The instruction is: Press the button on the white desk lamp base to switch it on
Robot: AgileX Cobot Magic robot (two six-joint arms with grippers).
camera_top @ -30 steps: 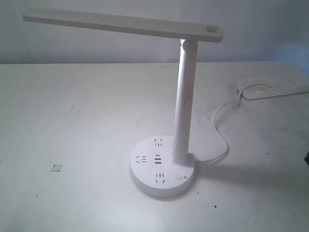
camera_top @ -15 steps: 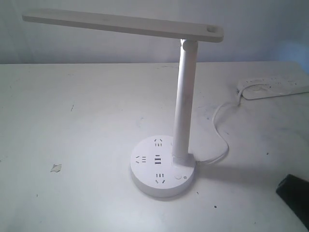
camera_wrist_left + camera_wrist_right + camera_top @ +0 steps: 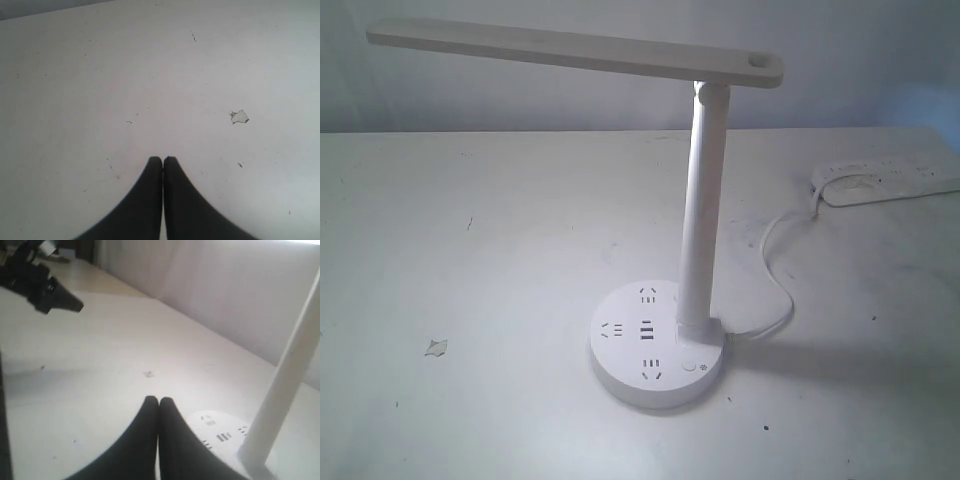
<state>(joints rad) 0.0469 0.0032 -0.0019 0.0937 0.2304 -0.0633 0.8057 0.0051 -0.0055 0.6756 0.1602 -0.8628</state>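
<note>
Clenching black left gripper (image 3: 163, 160) and black right gripper (image 3: 159, 401). Leaving tiny round white button (image 3: 690, 365) untouched on round white plastic lamp base (image 3: 620, 358), lower centre.

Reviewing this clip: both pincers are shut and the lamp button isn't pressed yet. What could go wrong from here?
1. The button is tiny and sits close beside the pole and the socket slots on the white desk lamp base. The shut right pincer could land off target.
2. The lamp head overhangs the base, so a descent from above might bump it.
3. The cable lies on the right arm's side and could snag.
</note>
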